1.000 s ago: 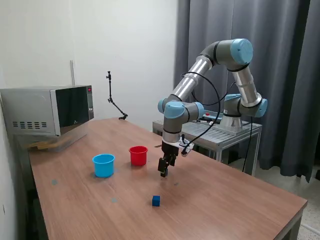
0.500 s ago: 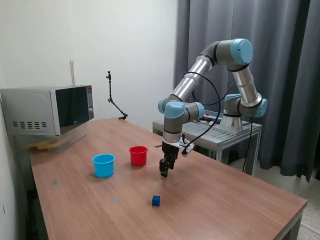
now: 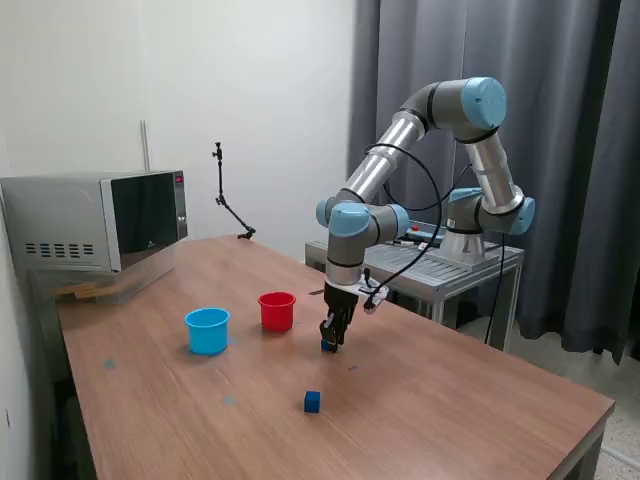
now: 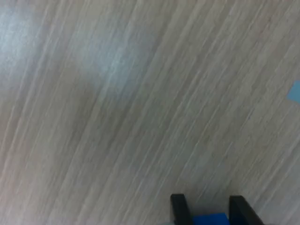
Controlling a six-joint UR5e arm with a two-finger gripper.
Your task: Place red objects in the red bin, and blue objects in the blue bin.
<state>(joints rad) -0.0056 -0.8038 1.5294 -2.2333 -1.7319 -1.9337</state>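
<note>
The black two-finger gripper (image 4: pixel 209 216) pinches a small dark blue cube (image 4: pixel 209 219) between its jaws above the brown wooden table (image 3: pixel 450 400); another matching blue cube (image 3: pixel 313 401) lies apart.

On the table (image 3: pixel 450 400), two cups stand side by side: the blue bin (image 3: pixel 207 330) toward the exterior view's left, the red bin (image 3: pixel 277 311) just to its right and a little farther back. My gripper (image 3: pixel 330 345) hangs above the tabletop to the right of the red bin, with a cube (image 4: pixel 209 219) between my fingers (image 4: pixel 178 208). Another cube (image 3: pixel 313 402) lies on the table nearer the camera (well apart from both cups). A microwave (image 3: pixel 95 220) sits at the far left end.
</note>
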